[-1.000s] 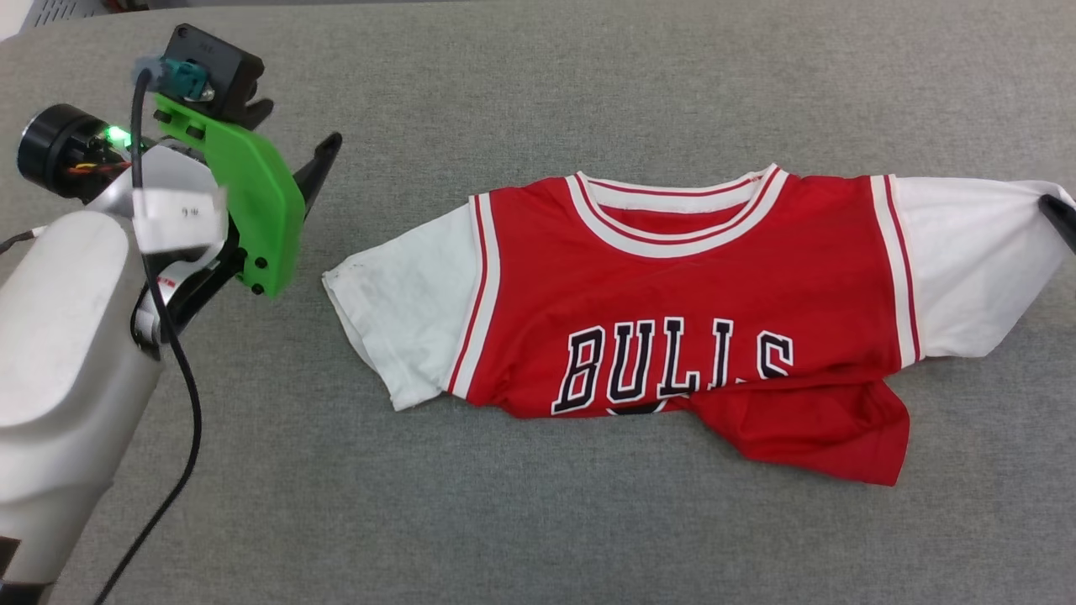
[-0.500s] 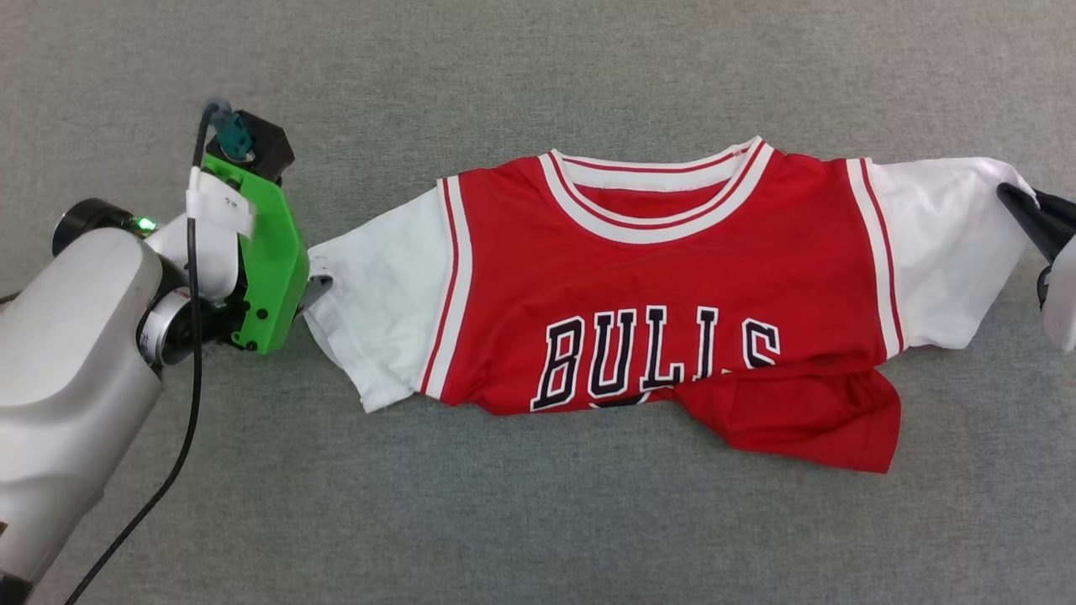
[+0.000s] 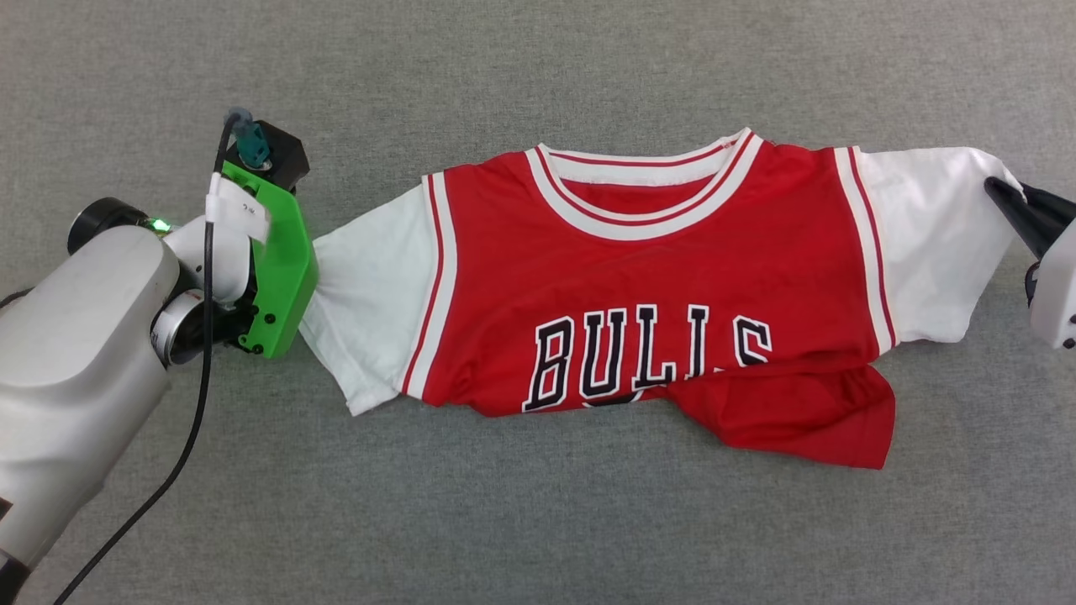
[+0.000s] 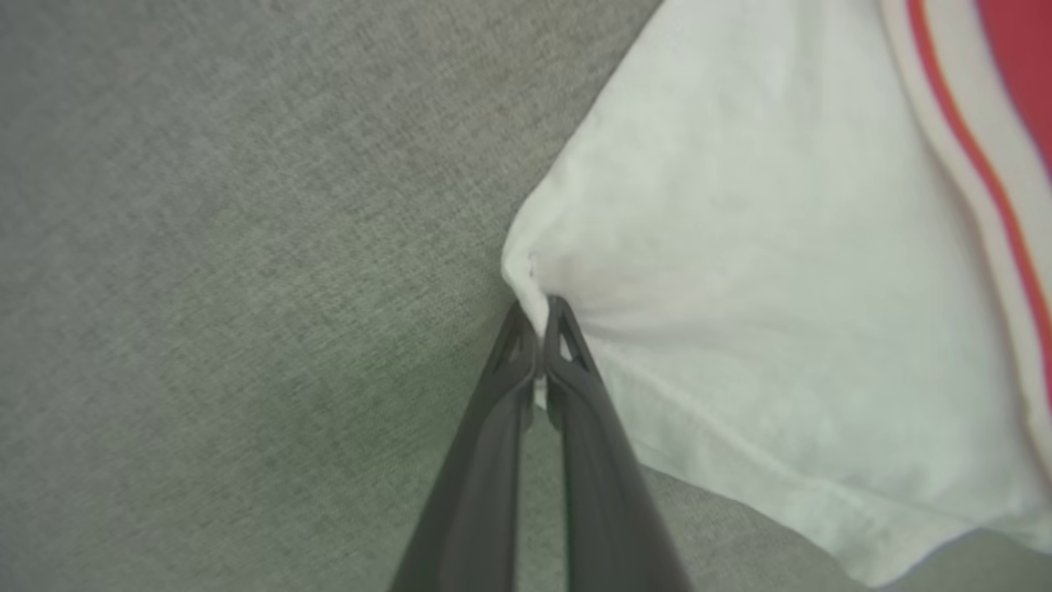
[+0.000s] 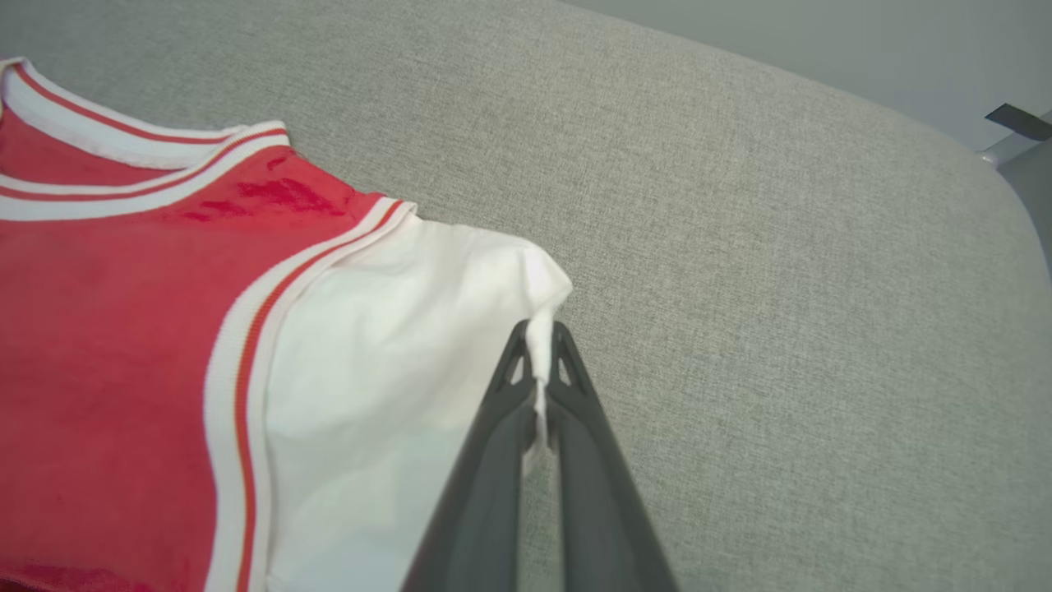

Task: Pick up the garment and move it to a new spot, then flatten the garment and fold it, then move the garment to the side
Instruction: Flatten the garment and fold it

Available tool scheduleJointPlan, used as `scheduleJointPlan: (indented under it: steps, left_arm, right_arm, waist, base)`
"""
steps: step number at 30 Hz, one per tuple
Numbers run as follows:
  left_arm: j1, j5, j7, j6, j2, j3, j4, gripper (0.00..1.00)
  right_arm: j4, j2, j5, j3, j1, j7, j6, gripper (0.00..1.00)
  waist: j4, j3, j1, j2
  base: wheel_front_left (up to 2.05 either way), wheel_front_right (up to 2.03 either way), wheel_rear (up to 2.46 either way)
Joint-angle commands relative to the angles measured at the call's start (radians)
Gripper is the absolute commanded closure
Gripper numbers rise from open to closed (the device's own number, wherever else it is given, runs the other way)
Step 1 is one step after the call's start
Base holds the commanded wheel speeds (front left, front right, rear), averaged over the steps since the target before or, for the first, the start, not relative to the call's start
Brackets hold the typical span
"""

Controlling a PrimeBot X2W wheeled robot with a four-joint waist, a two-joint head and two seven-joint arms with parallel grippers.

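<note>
The garment (image 3: 639, 286), one white sleeve tip pinched between your left fingers (image 4: 588, 460), the other between your right fingers (image 5: 583, 460).

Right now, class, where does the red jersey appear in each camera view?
Head view: jersey spread across the centre.
Left wrist view: its white sleeve at upper right, pinched by the left tool.
Right wrist view: red body at left, other sleeve at centre.
Shared landmark: grey cloth surface.

Left forearm (image 3: 76, 336) was chunky pale grey; bright green bracket (image 3: 282, 269), black cable (image 3: 200, 386), teal plug (image 3: 252, 149). Left gripper (image 4: 539, 316) had skinny dark fingers (image 4: 485, 469).
</note>
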Motion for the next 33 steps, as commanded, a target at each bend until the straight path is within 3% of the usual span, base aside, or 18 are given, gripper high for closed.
scheduleJointPlan:
  steps: [1, 15, 22, 29, 33]
  left_arm:
    - [0.018, -0.011, -0.035, -0.002, -0.011, -0.017, 0.025, 1.0]
    - [-0.093, 0.089, -0.448, 0.011, 0.046, 0.058, -0.103, 1.0]
    - [-0.153, 0.138, -0.535, 0.064, 0.072, 0.114, -0.246, 1.0]
    - [-0.231, 0.169, -0.593, 0.106, 0.051, 0.164, -0.312, 1.0]
    - [-0.29, 0.187, -0.604, 0.109, 0.025, 0.173, -0.296, 1.0]
  right_arm:
    - [0.001, 0.005, -0.01, -0.004, -0.022, -0.02, -0.001, 1.0]
    - [0.001, 0.025, -0.04, -0.096, -0.063, -0.151, -0.001, 1.0]
    - [-0.057, 0.017, -0.043, -0.149, -0.137, -0.156, -0.001, 1.0]
    - [-0.078, 0.022, -0.076, -0.176, -0.247, -0.14, -0.001, 1.0]
    - [-0.072, 0.017, -0.089, -0.165, -0.33, -0.11, -0.001, 1.0]
  waist:
    - [0.01, -0.019, 0.0, -0.0001]
    - [0.049, -0.161, 0.0, -0.0001]
    - [0.053, -0.204, 0.0, -0.0001]
    - [0.05, -0.216, 0.0, -0.0001]
    - [0.046, -0.191, 0.0, -0.0001]
  base:
    - [0.0, 0.0, 0.0]
    - [0.0, 0.0, 0.0]
    - [0.0, 0.0, 0.0]
    - [0.0, 0.0, 0.0]
    - [0.0, 0.0, 0.0]
